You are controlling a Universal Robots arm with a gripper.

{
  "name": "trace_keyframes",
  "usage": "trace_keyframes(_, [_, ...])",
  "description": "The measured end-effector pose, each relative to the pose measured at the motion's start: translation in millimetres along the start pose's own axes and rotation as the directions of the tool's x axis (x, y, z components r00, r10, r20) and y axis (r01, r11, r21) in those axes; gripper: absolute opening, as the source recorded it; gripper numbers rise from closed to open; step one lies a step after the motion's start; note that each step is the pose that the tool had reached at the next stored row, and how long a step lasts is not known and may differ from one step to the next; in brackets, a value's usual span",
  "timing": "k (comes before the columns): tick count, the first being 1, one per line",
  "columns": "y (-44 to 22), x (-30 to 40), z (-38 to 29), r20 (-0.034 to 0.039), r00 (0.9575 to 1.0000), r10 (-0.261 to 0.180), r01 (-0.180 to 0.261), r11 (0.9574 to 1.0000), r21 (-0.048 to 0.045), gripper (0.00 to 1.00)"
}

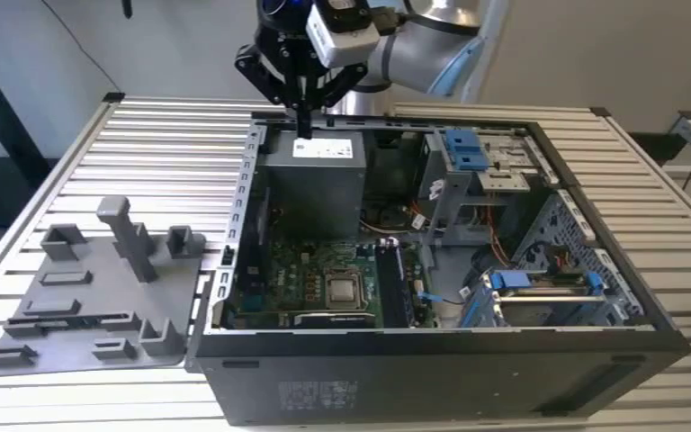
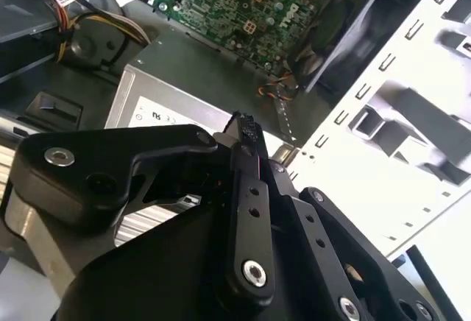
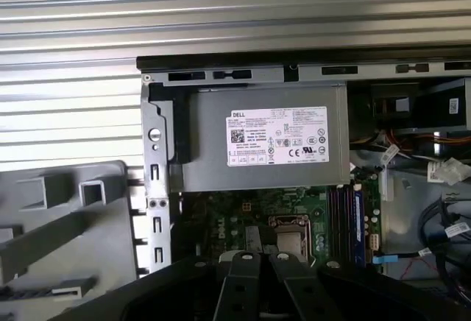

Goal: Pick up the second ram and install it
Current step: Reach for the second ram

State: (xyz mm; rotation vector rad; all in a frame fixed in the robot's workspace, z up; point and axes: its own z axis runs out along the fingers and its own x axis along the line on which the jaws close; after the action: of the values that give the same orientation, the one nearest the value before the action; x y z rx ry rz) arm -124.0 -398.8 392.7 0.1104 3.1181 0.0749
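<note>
One thin dark strip lying in the long groove of the tray (image 1: 172, 301) is my best reading of the ram (image 1: 69, 317); it is too small to be sure, and no label can be made out on it. If that is right, it lies low and level with its long axis running roughly across the exterior view, outside the case. The fingers (image 1: 303, 121) are well apart from it. They hang point-down above the far end of the case (image 1: 442, 378), just over the power supply (image 1: 309, 171), so the ram lies away from them toward the exterior view's left and toward the near side. The fingers look pressed together, and in the second wrist view one finger bar (image 2: 246, 188) lies flush over the other, with nothing I can see gripped between them. The line from fingers to groove crosses the case's side wall (image 1: 249, 225). Past that wall stand the tray's uprights, the tall post (image 1: 123, 229) highest among them and nearer the fingers than the groove is. The groove itself sits on the side of the tray far from the fingers, with low blocks beside it. The slatted worktop (image 1: 141, 144) shows bare slats beyond the tray's far edge. Inside the case, below and nearer than the fingers, the memory slots (image 1: 394, 283) run beside the processor (image 1: 343, 290), their long axis pointing back toward the fingers. That is about square to how the strip in the tray lies. The drive cage (image 1: 471, 162) and loose cables crowd the slots on the exterior view's right.
</note>
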Motion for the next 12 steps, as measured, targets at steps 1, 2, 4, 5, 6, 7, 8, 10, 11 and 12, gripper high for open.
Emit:
trace_keyframes(1, [0.0, 0.9, 0.0, 0.0001, 1.0, 0.0, 0.0, 1.0, -0.0001, 0.11])
trace_keyframes(2, [-0.1, 1.6, 0.0, 0.0001, 1.0, 0.0, 0.0, 1.0, -0.0002, 0.11])
trace_keyframes(4, [-0.1, 2.7, 0.0, -0.0001, 1.0, 0.0, 0.0, 1.0, -0.0002, 0.11])
trace_keyframes(5, [-0.2, 3.2, 0.0, -0.0001, 1.0, 0.0, 0.0, 1.0, -0.0002, 0.11])
trace_keyframes(6, [-0.2, 3.7, 0.0, -0.0002, 1.0, 0.0, 0.0, 1.0, -0.0002, 0.11])
trace_keyframes(7, [-0.2, 4.0, 0.0, -0.0004, 1.0, 0.0, 0.0, 1.0, -0.0002, 0.11])
trace_keyframes(8, [-0.3, 4.3, 0.0, -0.0005, 1.0, 0.0, 0.0, 1.0, -0.0002, 0.11])
trace_keyframes(10, [-0.3, 4.8, 0.0, -0.001, 1.0, 0.0, 0.0, 1.0, -0.0002, 0.11])
trace_keyframes(11, [-0.3, 4.9, 0.0, -0.0011, 1.0, 0.0, 0.0, 1.0, -0.0002, 0.11])
trace_keyframes(12, [-0.3, 5.3, 0.0, -0.0013, 1.0, 0.0, 0.0, 1.0, -0.0001, 0.11])
